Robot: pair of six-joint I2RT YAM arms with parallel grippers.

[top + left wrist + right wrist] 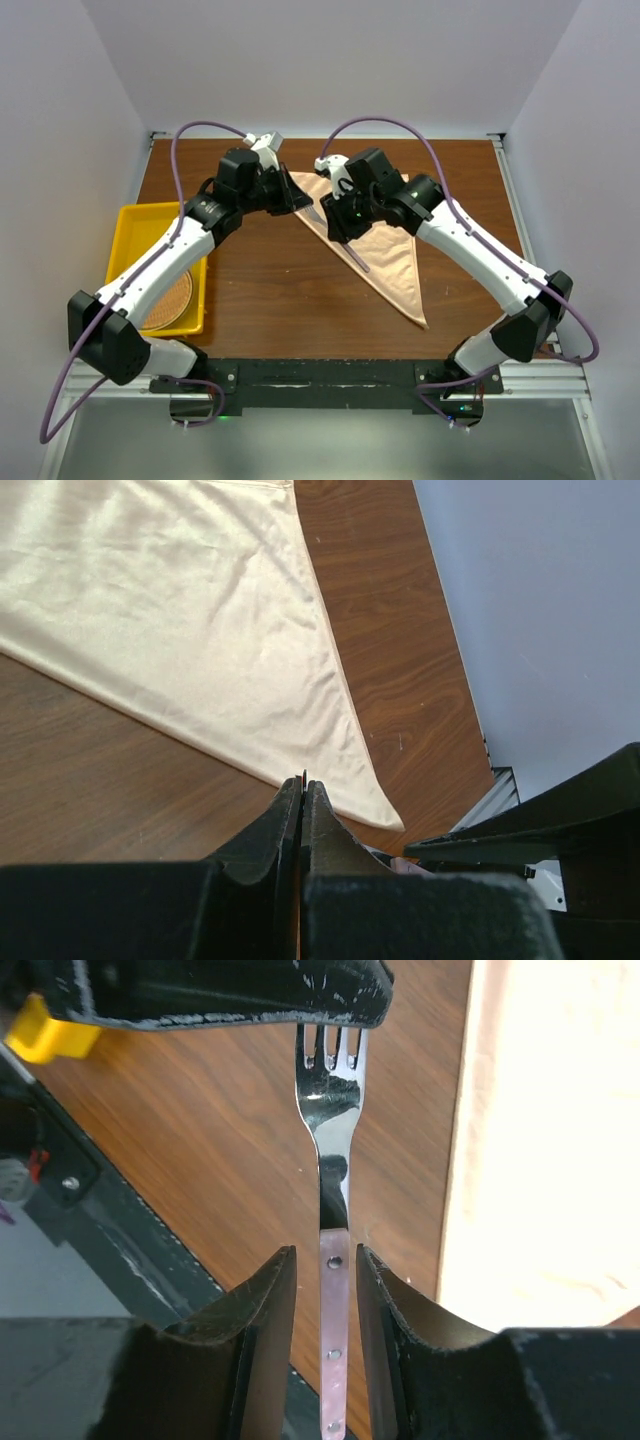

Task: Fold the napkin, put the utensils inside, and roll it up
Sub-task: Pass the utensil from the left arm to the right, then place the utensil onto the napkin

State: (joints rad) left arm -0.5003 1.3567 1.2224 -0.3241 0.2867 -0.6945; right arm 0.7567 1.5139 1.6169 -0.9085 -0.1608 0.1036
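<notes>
The peach napkin point(385, 255) lies folded in a triangle on the wooden table, right of centre. It also shows in the left wrist view point(180, 610) and the right wrist view point(550, 1160). The fork point(352, 255), with a silvery head and a pinkish riveted handle, runs along the napkin's left edge. My left gripper point(305, 203) is shut on the fork's tine end; a thin sliver shows between its tips point(303, 785). My right gripper point(335, 232) is open, its jaws on either side of the fork handle point(334, 1300) with gaps on both sides point(327, 1260).
A yellow tray point(135, 215) sits at the table's left edge with a round wicker mat point(172, 300) in it. Pale walls close in the back and sides. The two wrists are close together at the table's far centre.
</notes>
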